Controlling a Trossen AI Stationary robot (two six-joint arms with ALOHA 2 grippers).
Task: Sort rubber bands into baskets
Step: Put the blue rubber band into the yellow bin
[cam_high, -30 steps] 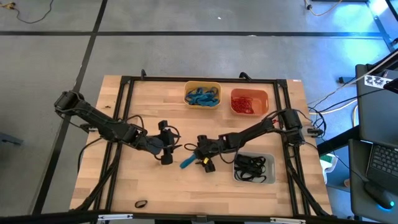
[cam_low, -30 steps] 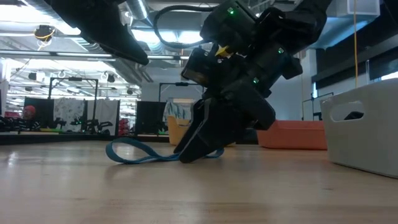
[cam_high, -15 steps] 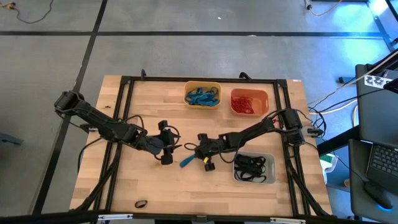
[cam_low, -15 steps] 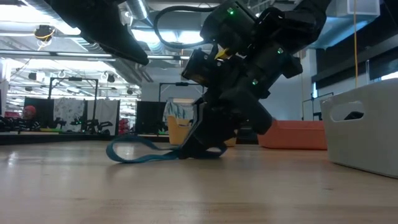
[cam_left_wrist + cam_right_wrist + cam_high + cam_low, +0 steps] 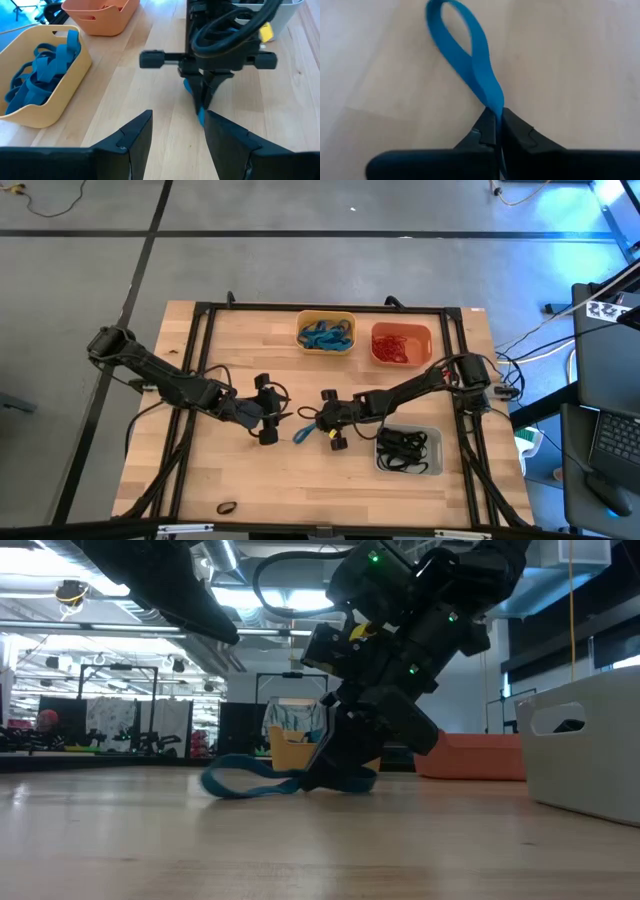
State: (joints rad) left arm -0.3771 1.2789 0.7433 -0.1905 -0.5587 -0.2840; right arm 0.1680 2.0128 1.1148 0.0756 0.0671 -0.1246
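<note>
Judging progress, I see my right gripper [image 5: 496, 131] pinched tight on one blue band [image 5: 470, 60] beside the grey basket [image 5: 432, 468], left gripper [image 5: 175, 137] agape, and a black band [image 5: 227, 508] unsorted.

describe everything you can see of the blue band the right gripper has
The blue rubber band is a flat, wide loop of bright blue, matte, flexible material. The right gripper pinches it flat near its middle, fingers shut on it, so one end opens into a teardrop loop. In the low view that loop trails on the wooden table. It sits near the table's middle, in front of the yellow basket, between the two grippers. Nothing else touches it.
</note>
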